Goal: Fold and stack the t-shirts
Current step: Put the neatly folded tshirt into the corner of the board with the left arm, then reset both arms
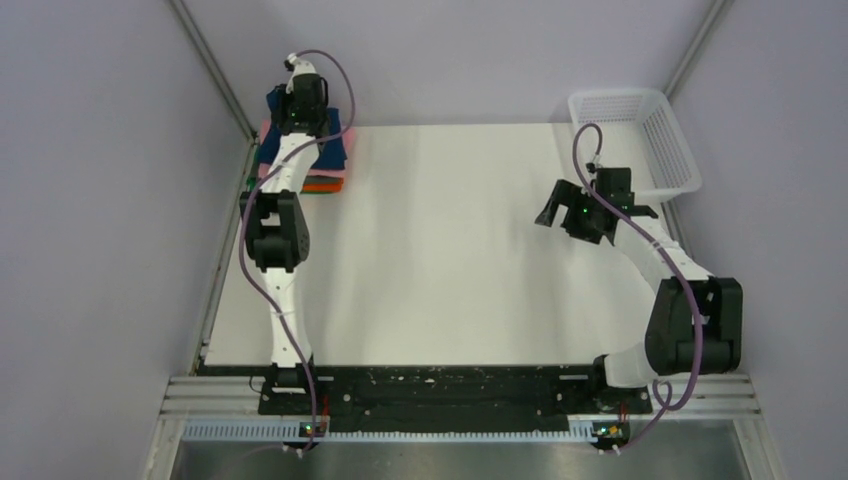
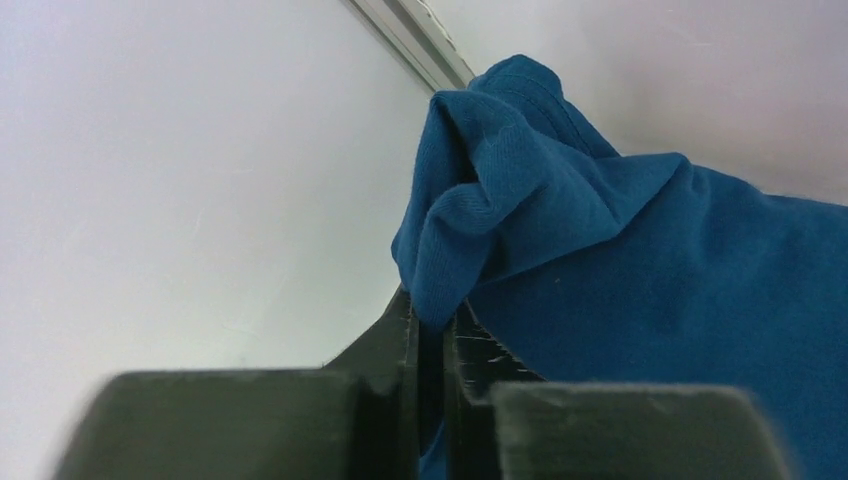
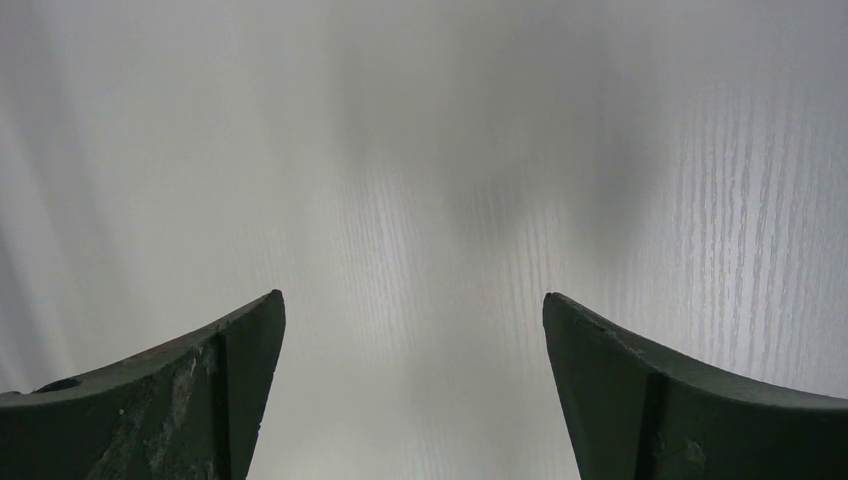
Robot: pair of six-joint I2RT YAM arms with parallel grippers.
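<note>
The white table (image 1: 450, 260) fills the middle of the top view. The left arm (image 1: 280, 230) reaches straight up the left side of the frame to the table's upper left corner. The right arm (image 1: 665, 280) bends in from the lower right and ends over bare tabletop in the right half. A white mesh basket (image 1: 640, 135) sits at the table's upper right corner, partly over the edge and well apart from the cloth.

The stack of t-shirts (image 1: 332, 172) lies in the upper left corner of the table, directly under the left arm's wrist. Its long axis seems to run left to right across the frame along the table's upper edge, though the arm hides much of it. Pink and orange edges show at its lower right side, beneath a blue top layer.

In the left wrist view, the navy t-shirt (image 2: 660, 290) spreads across the right half of the frame. A bunched fold rises from the lower middle and peaks toward the top. No print can be seen. The left gripper (image 2: 432, 325) is clamped nearly closed on that fold, with cloth pinched between its fingers. The right gripper (image 3: 415, 340) is spread wide, holds nothing and hangs over plain white tabletop.
</note>
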